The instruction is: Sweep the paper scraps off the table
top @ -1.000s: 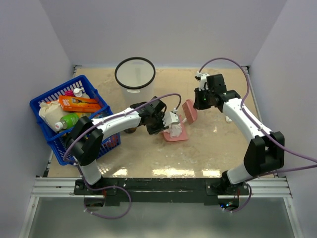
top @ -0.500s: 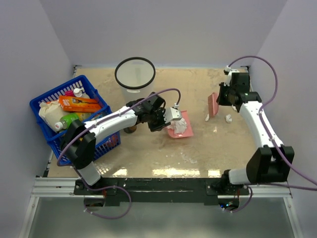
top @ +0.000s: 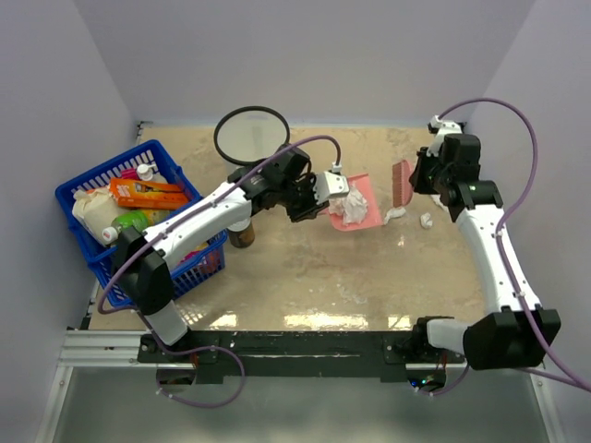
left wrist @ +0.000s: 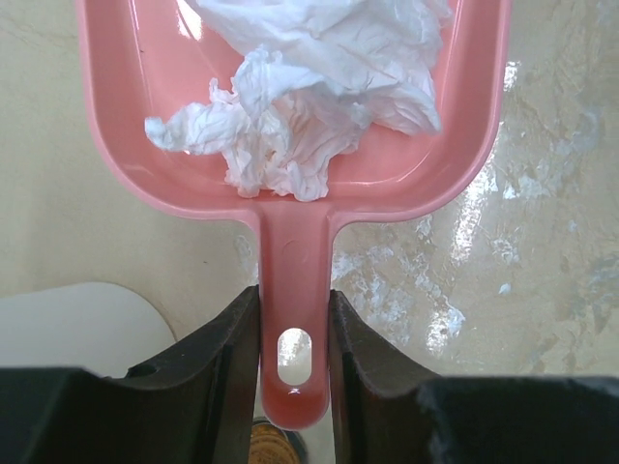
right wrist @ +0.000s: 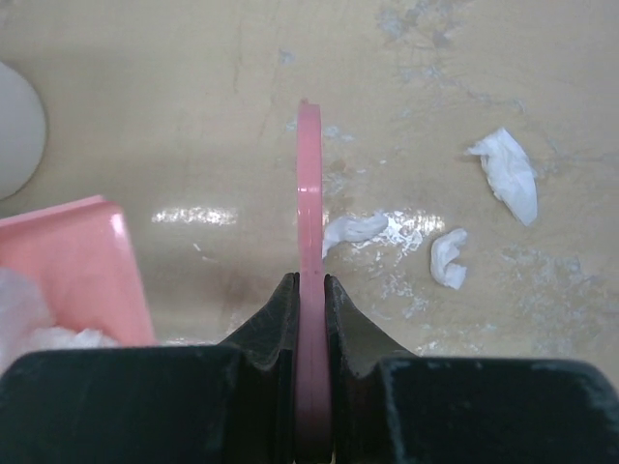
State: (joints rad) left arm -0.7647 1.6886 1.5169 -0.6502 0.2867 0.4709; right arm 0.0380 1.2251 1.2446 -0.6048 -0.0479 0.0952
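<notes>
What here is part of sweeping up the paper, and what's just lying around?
Job: dustpan, scraps in it, loose scraps, brush, table, probably the bin.
Lying about: basket, its groceries, brown jar.

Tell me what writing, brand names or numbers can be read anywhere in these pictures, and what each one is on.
Nothing here can be read.
On the orange box in the blue basket: some printing, too small and blurred to read.
On the pink dustpan and the pink brush: no lettering shows.
</notes>
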